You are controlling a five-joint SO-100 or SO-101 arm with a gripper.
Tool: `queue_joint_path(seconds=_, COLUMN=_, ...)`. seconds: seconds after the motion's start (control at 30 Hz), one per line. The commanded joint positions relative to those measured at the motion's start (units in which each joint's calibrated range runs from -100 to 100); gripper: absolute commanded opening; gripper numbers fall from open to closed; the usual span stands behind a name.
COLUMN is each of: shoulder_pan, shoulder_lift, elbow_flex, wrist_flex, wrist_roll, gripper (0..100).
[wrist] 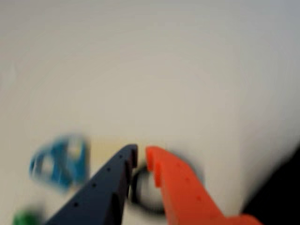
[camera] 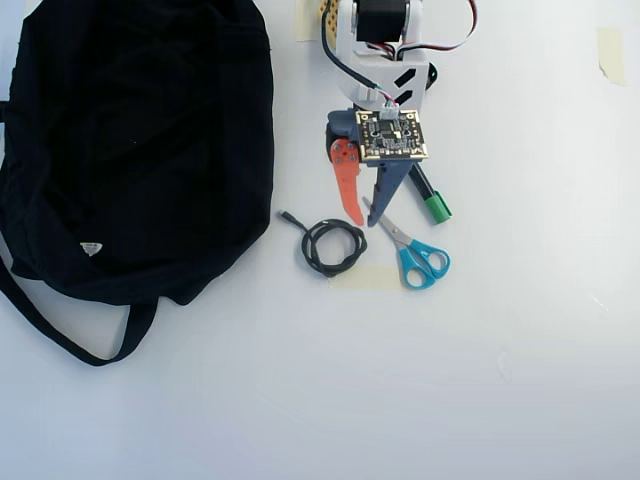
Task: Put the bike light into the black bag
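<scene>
White bench [camera: 520, 380] carried the black bag [camera: 130, 150]; the tool [camera: 363, 215], tips slightly apart and empty, hovered near the coiled cable [camera: 334, 247], bike light partly visible at the arm's right edge.

Overhead view: black bag [camera: 130, 150] filled the left side of the table [camera: 520, 350], its strap [camera: 70, 335] trailing off below it twd the bottom left. Coiled cable [camera: 334, 247] lay just right of the bag's lower edge, apart from it. Scissors [camera: 415, 255] sat right of the cable, w/ the handles lower right. Marker [camera: 430, 200] lay above the scissors, partly under the arm. Gripper [camera: 364, 217] hung between cable & scissors, just above both. Wrist view: cable lay under the gripper tips, scissors to their left.
</scene>
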Motion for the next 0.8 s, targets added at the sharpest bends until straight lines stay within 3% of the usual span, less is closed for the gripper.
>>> queue_joint_path(seconds=0.0, shoulder_pan=-0.15, shoulder_lift=-1.86, elbow_flex=-8.13, wrist_flex=21.40, wrist_roll=0.11, gripper=2)
queue_joint_path(seconds=0.27, shoulder_pan=-0.45, shoulder_lift=-1.78, elbow_flex=-9.93, wrist_flex=38.97, wrist_roll=0.11, gripper=2)
queue_joint_path(seconds=0.77, shoulder_pan=-4.63, shoulder_lift=-1.95, elbow_flex=-9.57, wrist_flex=42.76, wrist_roll=0.16, gripper=2)
